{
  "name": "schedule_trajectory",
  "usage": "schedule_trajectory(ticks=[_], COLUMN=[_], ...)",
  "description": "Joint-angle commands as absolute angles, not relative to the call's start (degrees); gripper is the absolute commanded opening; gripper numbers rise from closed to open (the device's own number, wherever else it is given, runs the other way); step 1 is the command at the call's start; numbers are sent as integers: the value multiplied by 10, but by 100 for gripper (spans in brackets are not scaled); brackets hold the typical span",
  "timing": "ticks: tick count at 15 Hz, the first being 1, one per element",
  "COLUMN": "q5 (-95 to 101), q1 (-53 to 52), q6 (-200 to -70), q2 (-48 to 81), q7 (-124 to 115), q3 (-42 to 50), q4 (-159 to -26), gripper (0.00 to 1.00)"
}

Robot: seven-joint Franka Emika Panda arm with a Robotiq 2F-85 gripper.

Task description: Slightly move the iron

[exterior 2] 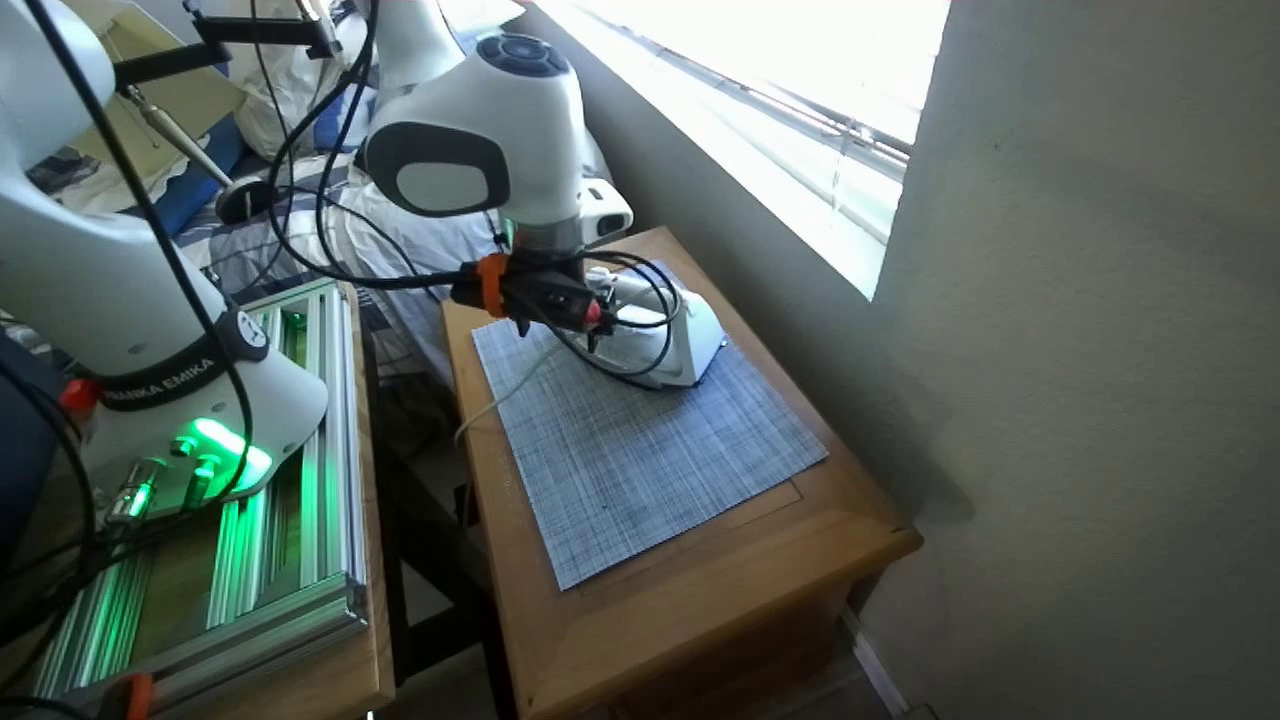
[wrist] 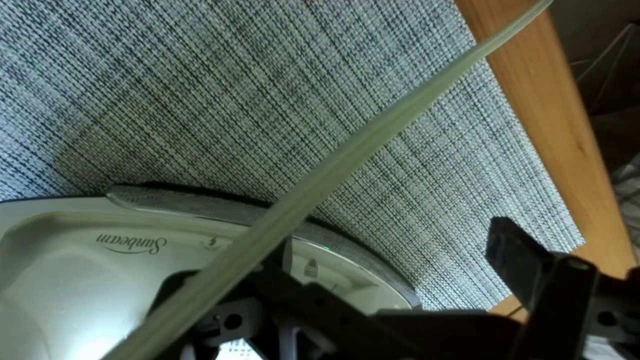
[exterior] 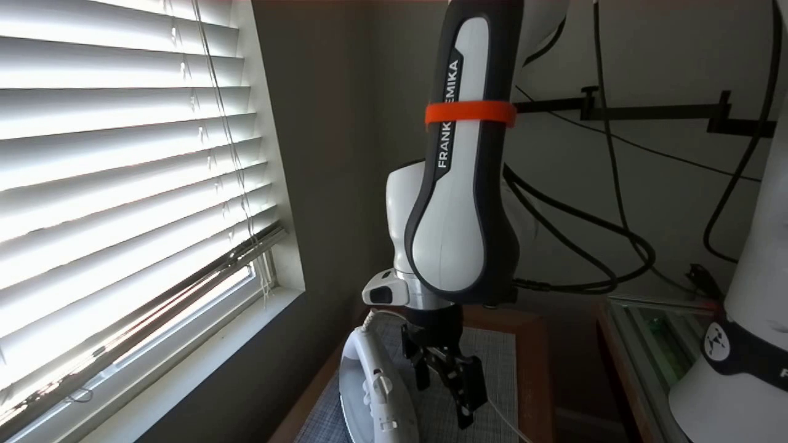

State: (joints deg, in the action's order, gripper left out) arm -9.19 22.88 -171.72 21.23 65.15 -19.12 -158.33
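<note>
The white iron point(exterior: 375, 394) sits on a grey woven mat, its cord rising from one end. In an exterior view the iron point(exterior 2: 695, 340) is partly hidden behind the hand and loose black cables. My gripper point(exterior: 443, 397) is open with nothing between its fingers, close beside the iron. In the wrist view the gripper point(wrist: 392, 245) has one finger over the iron's body point(wrist: 100, 280) and the other over the mat; I cannot tell whether the near finger touches the iron. The pale cord point(wrist: 350, 150) crosses in front of the near finger.
The mat point(exterior 2: 660, 470) lies on a small wooden table point(exterior 2: 700, 640). A wall and a window with blinds point(exterior: 123, 154) stand close on the iron's side. The robot base point(exterior 2: 200, 400) stands on a separate framed table. A bed point(exterior 2: 350, 230) is behind.
</note>
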Motion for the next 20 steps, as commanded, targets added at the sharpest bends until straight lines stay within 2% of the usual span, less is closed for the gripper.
schedule_trajectory(ticks=[1,11,20], q5=[-95,18,79], q1=[355,542,586], q6=[-1759,-1797,-1804], q2=[259,317,334], q7=[689,657,592], q3=[-274,-375,-406], q4=[-1583,-1582,-1581], gripper=[72,2,0])
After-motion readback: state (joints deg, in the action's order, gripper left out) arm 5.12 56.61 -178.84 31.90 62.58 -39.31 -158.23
